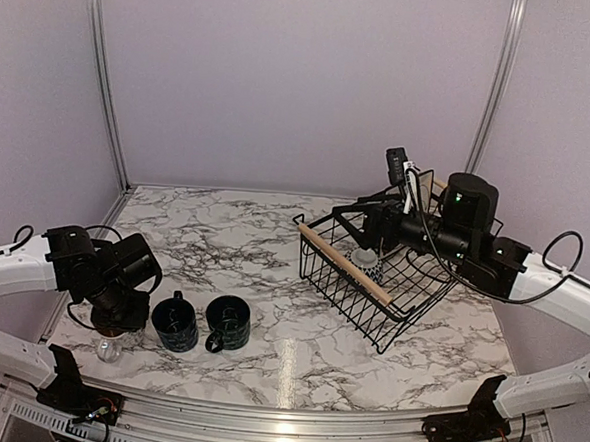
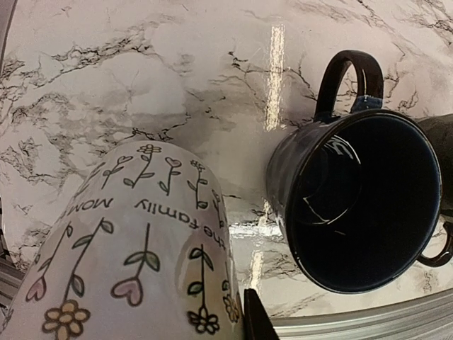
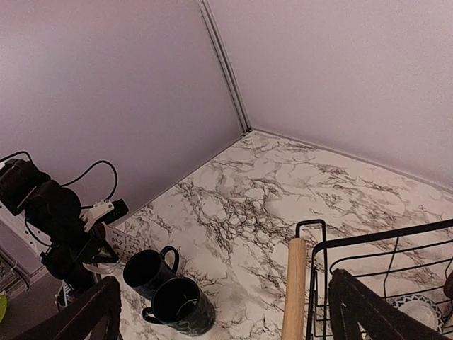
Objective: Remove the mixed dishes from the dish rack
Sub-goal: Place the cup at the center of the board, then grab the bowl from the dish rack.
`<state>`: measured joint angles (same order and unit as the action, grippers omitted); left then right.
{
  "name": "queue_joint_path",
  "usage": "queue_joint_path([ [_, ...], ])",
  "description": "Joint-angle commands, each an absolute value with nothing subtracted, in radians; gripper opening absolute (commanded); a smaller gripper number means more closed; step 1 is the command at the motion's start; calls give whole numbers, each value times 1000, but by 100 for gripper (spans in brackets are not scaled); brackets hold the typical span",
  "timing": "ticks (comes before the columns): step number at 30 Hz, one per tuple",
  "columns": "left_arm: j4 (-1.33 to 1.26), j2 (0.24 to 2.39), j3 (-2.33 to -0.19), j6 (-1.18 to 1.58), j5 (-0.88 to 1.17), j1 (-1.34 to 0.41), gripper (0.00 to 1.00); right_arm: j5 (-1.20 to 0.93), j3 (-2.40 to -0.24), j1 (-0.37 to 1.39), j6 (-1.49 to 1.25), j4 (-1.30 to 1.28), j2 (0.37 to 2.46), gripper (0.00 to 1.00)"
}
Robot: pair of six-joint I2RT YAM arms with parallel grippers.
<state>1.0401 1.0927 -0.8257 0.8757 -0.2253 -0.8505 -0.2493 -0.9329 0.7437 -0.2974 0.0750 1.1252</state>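
Tabletop (image 1: 254, 229) is white marble with grey veins. The dish rack (image 1: 336, 284), black wire with a light wooden handle (image 1: 344, 265), sits right of centre, skewed to the table edges; can't tell if it is lifted. Right arm reaches in over the rack's far side. In the wrist view the right gripper (image 3: 226, 283) is spread wide with nothing between its fingers (image 3: 364, 308), and the handle bar and rack corner lie just beyond them.

One dish shows clearly in the rack, small and partly hidden: an upturned bowl with dark patterned sides (image 1: 374, 277) and a pale base.

Out of the rack, near the front left of the table: left dark mug (image 1: 174, 324) and right dark mug (image 1: 229, 323) stand upright, side by side, mouths up, can't tell if touching.

Left gripper (image 1: 108, 330) is at the near-left table edge, clamped on the white mug (image 2: 134, 241) with its flower and heart print. One finger (image 2: 256, 322) lies against the mug's outer wall; the other is hidden by the mug. The white mug is just beside the left dark mug. Can't tell if it rests on the table.
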Motion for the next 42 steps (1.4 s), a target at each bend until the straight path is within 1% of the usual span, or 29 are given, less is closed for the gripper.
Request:
queue_joint_path([
  [1,977,1094,-809,871,-222,-847,0,-275,-982,733,-287,84,1134,98],
  [8,945,1141,-782,849,-219,-846,0,-275,-974,728,-292,82,1130,99],
  [11,943,1144,-770,846,-224,-846,3,-277,-974,727,-293,80,1131,99],
  [14,941,1141,-760,848,-221,-846,10,-276,-970,726,-295,80,1129,99],
  [19,948,1122,-768,844,-213,-846,30,-275,-968,725,-293,77,1128,98],
  [21,955,1106,-775,845,-225,-846,36,-275,-965,724,-292,75,1126,99],
  [25,976,1092,-799,848,-245,-846,44,-273,-965,724,-295,70,1124,98],
  [29,1007,1073,-833,833,-270,-846,49,-255,-967,723,-286,50,1121,98],
  [35,1037,1017,-885,836,-322,-847,64,-88,-1032,723,-220,-120,1141,99],
  [42,1048,959,-945,817,-367,-845,70,190,-1149,689,-161,-353,1188,98],
])
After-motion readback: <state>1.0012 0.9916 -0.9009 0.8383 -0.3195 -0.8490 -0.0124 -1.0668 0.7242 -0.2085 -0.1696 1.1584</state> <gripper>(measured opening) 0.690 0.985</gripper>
